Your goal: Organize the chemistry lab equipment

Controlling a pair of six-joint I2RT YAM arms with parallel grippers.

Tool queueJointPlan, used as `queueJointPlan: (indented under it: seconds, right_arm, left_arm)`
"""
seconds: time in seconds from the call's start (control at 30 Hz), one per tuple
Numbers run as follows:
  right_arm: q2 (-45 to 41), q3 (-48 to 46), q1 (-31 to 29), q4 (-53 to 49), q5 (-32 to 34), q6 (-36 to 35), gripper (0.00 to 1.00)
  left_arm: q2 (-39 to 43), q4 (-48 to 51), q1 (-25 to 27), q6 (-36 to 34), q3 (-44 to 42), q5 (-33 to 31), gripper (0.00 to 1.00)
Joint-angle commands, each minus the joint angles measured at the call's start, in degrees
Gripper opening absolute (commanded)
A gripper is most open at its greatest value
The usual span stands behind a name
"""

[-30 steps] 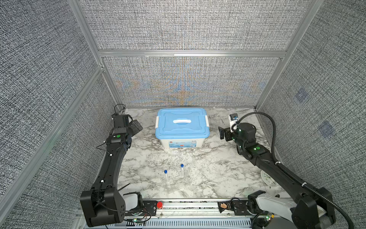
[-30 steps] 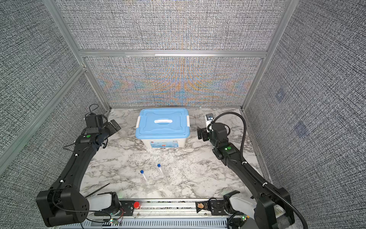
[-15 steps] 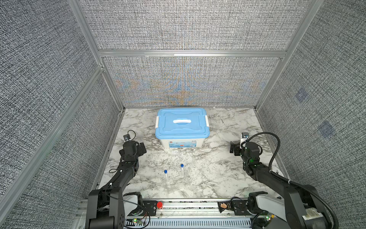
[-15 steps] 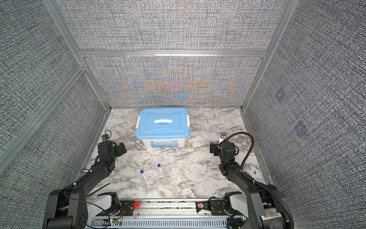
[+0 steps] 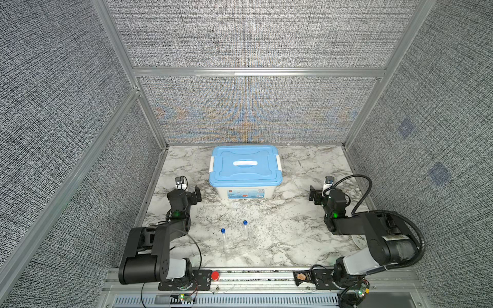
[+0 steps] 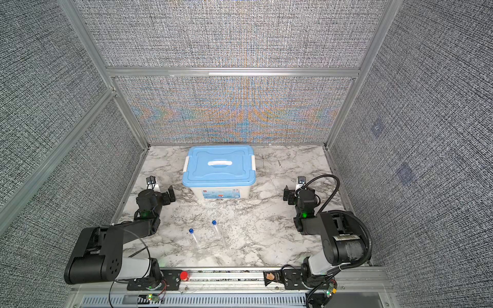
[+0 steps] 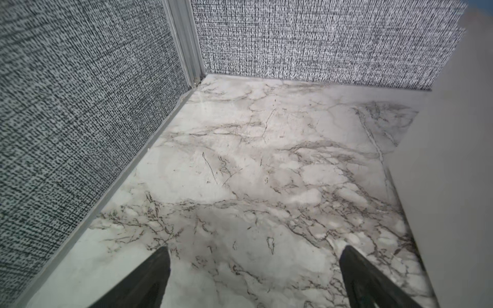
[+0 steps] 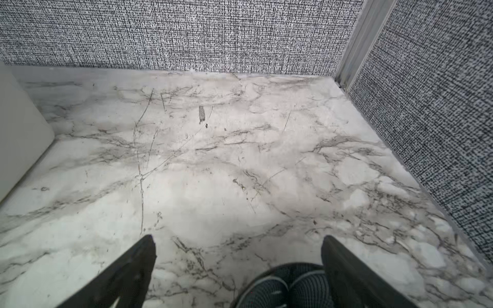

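Now that both arms are folded low by their bases, the left gripper (image 5: 197, 194) and the right gripper (image 5: 314, 196) sit lower and nearer the front than a second ago. They are no longer up high beside the box (image 5: 245, 196). Both grippers have their fingers (image 7: 149, 280) spread wide and hold nothing. Between the fingertips in the left wrist view there is only bare table (image 5: 293, 170), but in the right one a dark, round, ribbed thing also shows.

I think the arms are backing off to rest, yet the job does not look done. The left tube (image 5: 224, 236) and the right tube (image 5: 246, 226), each with a blue cap, stand upright on the table. They are behind the fingertips, about midway between the two grippers and well apart from both. The box stands between the grippers, a little ahead of the fingertips, with its blue lid (image 5: 245, 165) on. I see no bowls and no stick. They may be inside the box, but the lid hides that.

On the box's front is a label (image 5: 245, 194) with a small red mark and a blue picture. Its words are too small to read. I find no other writing.
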State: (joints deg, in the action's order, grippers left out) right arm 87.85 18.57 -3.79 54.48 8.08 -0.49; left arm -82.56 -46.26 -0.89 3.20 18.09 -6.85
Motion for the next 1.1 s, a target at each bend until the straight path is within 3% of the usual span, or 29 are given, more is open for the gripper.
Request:
queueJointPlan:
  seconds: [0.0,0.07,1.07]
  right_arm:
    - [-0.6,1.9,-0.1,-2.7,2.9,0.9,0.99]
    - [0.7,2.1,-0.3,-1.0,4.7,1.0,0.99]
    - [1.0,3.0,-0.4,-2.7,5.0,1.0,0.99]
  left_arm:
    - [-3.2,-10.0,0.1,-0.9,-0.2,0.6,0.99]
    - [-5.8,-12.6,0.1,-1.2,0.2,0.8,0.99]
    - [-5.4,-10.9,0.0,-1.3,0.7,2.5,0.99]
